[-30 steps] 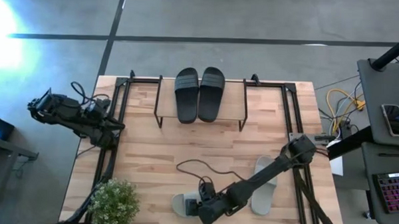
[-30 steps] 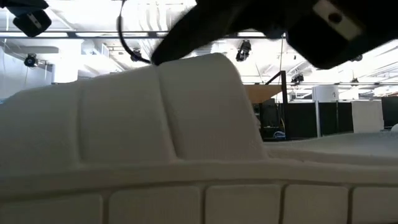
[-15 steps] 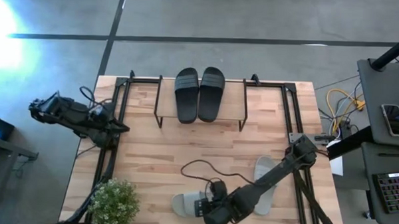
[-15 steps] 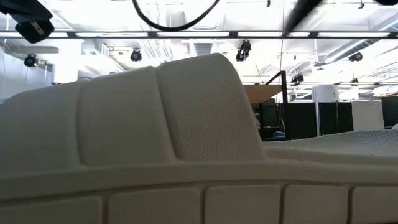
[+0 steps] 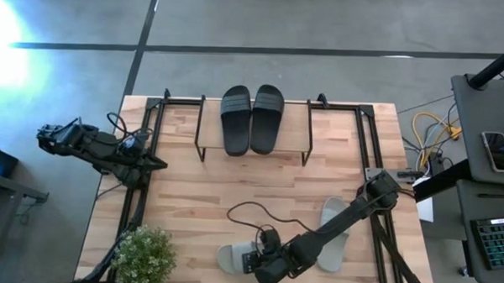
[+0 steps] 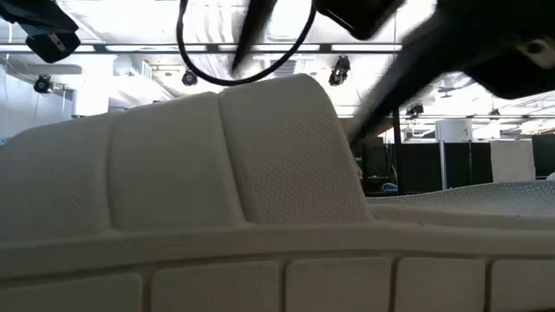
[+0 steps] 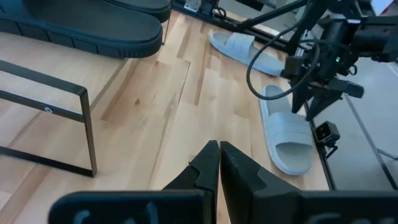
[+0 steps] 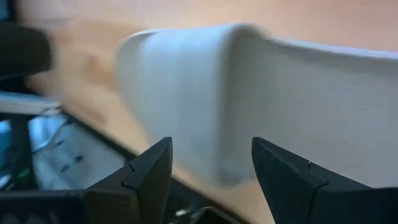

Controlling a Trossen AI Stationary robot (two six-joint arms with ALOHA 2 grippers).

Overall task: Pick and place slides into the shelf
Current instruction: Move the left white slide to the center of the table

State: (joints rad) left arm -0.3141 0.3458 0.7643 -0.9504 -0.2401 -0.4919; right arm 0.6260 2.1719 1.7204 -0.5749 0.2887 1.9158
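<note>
A: Since a second ago, right gripper (image 5: 254, 264) has shifted a little along the near table edge and sits over the pale slide (image 5: 231, 259) at the front. Left gripper (image 5: 49, 138) has barely changed, held over the table's left side.

B: Jaws?

A: Right fingers are spread, the pale slide's strap (image 8: 186, 99) showing just beyond them, not pinched. Left fingers are pressed together, holding nothing.

B: Other slides?

A: Second pale slide (image 5: 334, 234) lies near the right edge, partly under the right arm. Two black slides (image 5: 251, 118) sit on the shelf (image 5: 203, 138) at the back.

B: Risks?

A: My judgement: a grip on the strap's edge only could slip, and a push could send the slide over the near table edge. The loose cable (image 5: 249, 215) might snag.

B: Any writing?

A: None legible.
</note>
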